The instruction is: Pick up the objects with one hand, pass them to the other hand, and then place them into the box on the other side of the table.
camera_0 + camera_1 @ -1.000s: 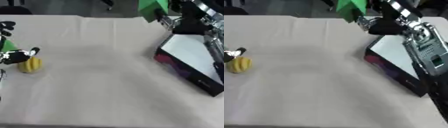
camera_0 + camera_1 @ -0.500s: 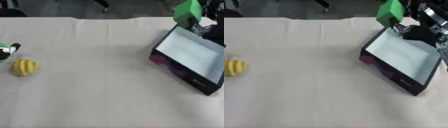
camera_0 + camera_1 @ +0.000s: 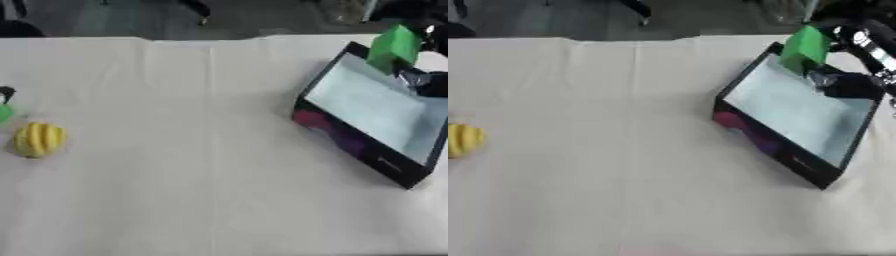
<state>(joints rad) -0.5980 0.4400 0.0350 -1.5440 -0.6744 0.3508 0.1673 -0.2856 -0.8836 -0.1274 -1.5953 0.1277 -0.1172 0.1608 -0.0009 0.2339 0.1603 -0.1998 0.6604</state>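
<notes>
Cream cloth covers the desk (image 3: 192,165), w/ a faint fold line running front to back near the middle; dark floor beyond the far edge.

Box (image 3: 794,112) sits on the right side of the desk, turned at an angle: black walls, pale lining inside, pink/purple print on the near outer wall. Looks empty apart from what hangs over it.

Right hand (image 3: 843,84) comes in from the upper right, dark, over the box's far corner. It's got the green block (image 3: 803,48), which sticks up above the fingers, over the far rim of the box and off the lining. Block is tilted. Fingers look curled at the block's lower end, but exact contact is too blurred to call.

Yellow ribbed object (image 3: 38,139) lies on the cloth at the far left, well apart from the box, nothing touching it. Roundish, crosswise ridges.

Left hand (image 3: 5,102) barely shows at the left edge, just above the yellow object: a dark bit plus a green patch. Can't tell if fingers are spread or closed.
</notes>
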